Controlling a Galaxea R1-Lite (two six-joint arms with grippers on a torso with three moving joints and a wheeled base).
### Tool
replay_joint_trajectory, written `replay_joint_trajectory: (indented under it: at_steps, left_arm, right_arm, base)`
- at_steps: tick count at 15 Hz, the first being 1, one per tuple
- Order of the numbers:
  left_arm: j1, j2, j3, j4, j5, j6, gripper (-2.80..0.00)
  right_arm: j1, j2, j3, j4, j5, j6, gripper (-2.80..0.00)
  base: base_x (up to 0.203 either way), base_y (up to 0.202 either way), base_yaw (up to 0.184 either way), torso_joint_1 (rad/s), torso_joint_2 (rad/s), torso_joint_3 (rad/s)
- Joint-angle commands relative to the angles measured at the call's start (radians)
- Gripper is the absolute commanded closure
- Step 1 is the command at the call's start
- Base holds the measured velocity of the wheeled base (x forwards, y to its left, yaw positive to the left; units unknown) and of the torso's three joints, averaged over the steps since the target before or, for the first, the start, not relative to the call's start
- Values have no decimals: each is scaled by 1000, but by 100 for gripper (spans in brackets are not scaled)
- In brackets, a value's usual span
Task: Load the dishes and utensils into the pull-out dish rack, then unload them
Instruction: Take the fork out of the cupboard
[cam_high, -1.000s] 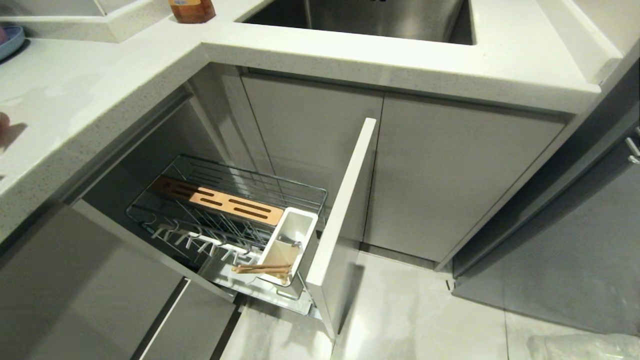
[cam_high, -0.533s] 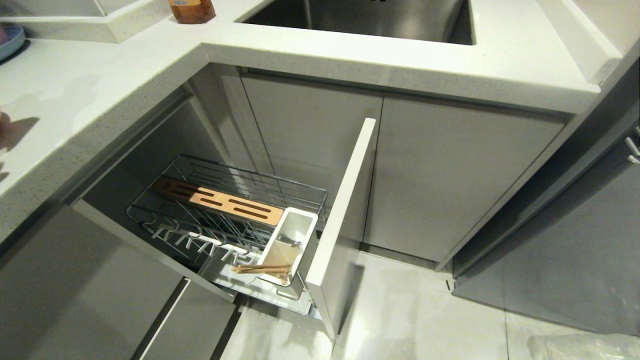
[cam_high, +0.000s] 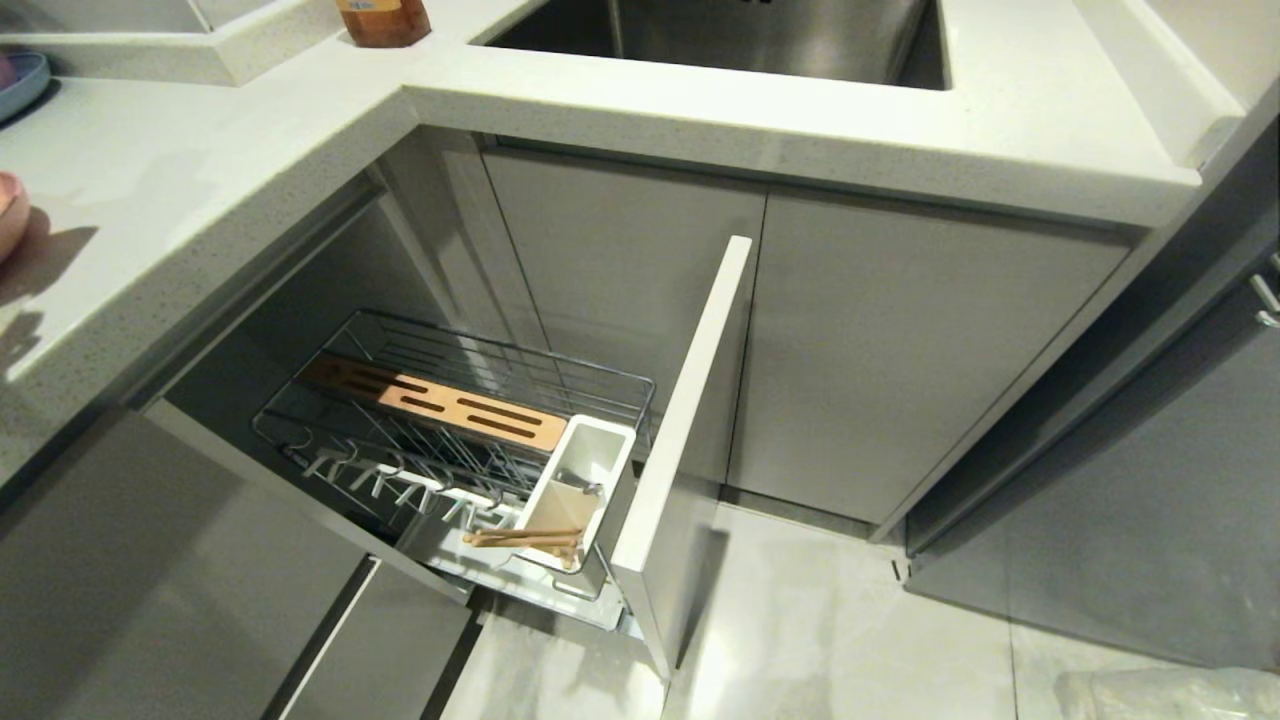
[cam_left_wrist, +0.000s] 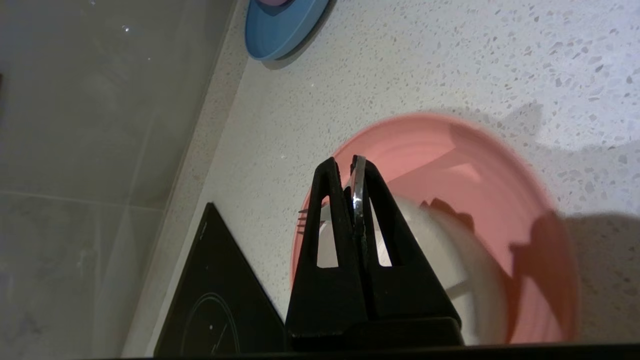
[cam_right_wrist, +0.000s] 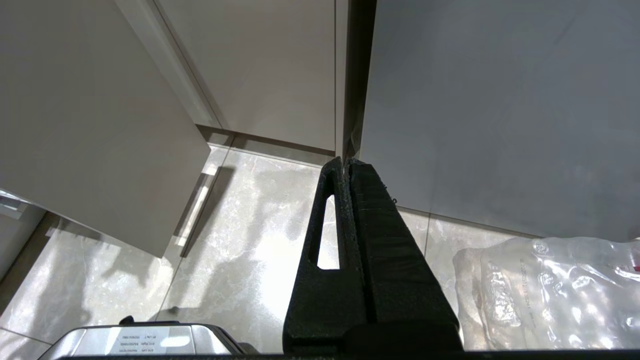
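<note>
Speckled white desk (cam_left_wrist: 400, 65) carries pink plate (cam_left_wrist: 525, 200) with white bowl (cam_left_wrist: 450, 260) on it | left end effector (cam_left_wrist: 352, 170) clamped on slim metal spoon (cam_left_wrist: 358, 190) above plate, edge-gripped for carrying | dish rack (cam_high: 450, 420) pulled out, chopsticks (cam_high: 525, 540) in utensil box (cam_high: 590, 470) | right end effector (cam_right_wrist: 345, 165) closed, empty, parked over floor (cam_right_wrist: 240, 240).

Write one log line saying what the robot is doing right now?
left gripper: shut on spoon, above pink plate and white bowl | right gripper: shut, idle | chopsticks: in utensil box
</note>
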Motion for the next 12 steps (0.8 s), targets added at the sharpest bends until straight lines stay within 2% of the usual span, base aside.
replay_joint_trajectory:
  at_steps: [1, 7, 12]
  left_arm:
    - [-13, -10, 6, 3, 15, 4, 0]
    - [-46, -73, 106, 2, 41, 31, 0]
    - [-46, -62, 107, -1, 42, 30, 0]
  right_arm:
    - [1, 0, 2, 0, 0, 0, 0]
    - [1, 0, 2, 0, 0, 0, 0]
    - [1, 0, 3, 0, 0, 0, 0]
  base:
    - [0, 0, 0, 0, 0, 0]
    - [0, 0, 0, 0, 0, 0]
    - [0, 0, 0, 0, 0, 0]
